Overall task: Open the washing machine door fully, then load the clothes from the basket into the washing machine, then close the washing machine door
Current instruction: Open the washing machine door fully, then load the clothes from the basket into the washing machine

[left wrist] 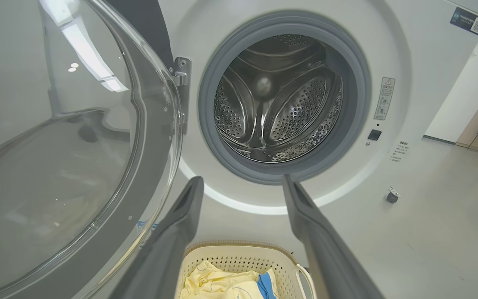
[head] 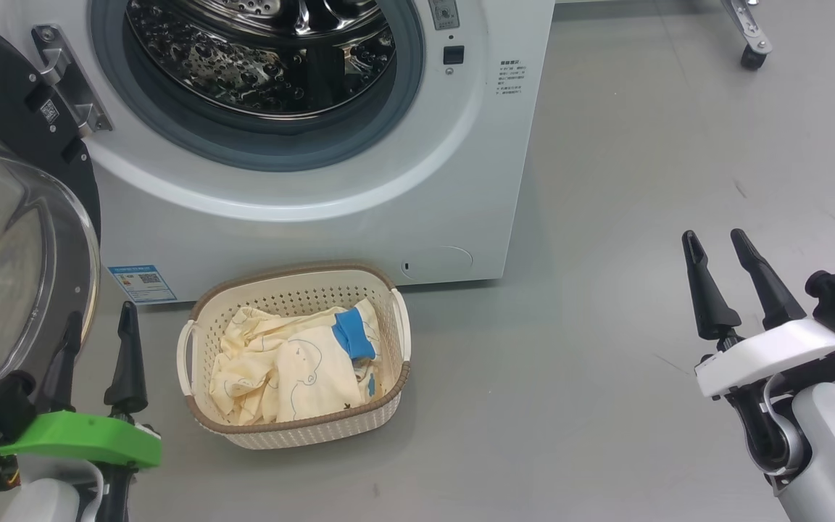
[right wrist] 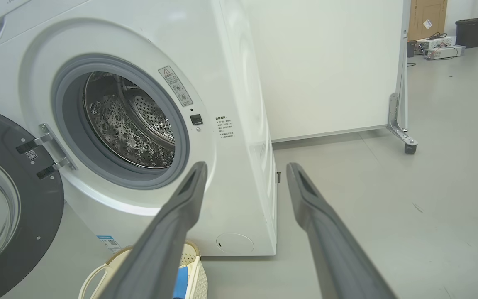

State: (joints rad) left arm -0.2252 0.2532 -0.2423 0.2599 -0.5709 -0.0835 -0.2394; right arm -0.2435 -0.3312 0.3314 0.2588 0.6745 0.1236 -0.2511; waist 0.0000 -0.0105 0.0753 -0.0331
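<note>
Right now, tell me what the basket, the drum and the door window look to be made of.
Basket: likely moulded plastic, matt cream, going by its even punched holes; the brown rim only looks woven.
Drum: metal, probably stainless steel, shiny and mirror-like with perforations.
Door window: clear and glossy, showing ceiling-light reflections; glass or clear plastic, can't tell which.

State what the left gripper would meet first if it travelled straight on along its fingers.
Most likely the washing machine, on its white front just below the gasket; exact depth is unclear.
</note>
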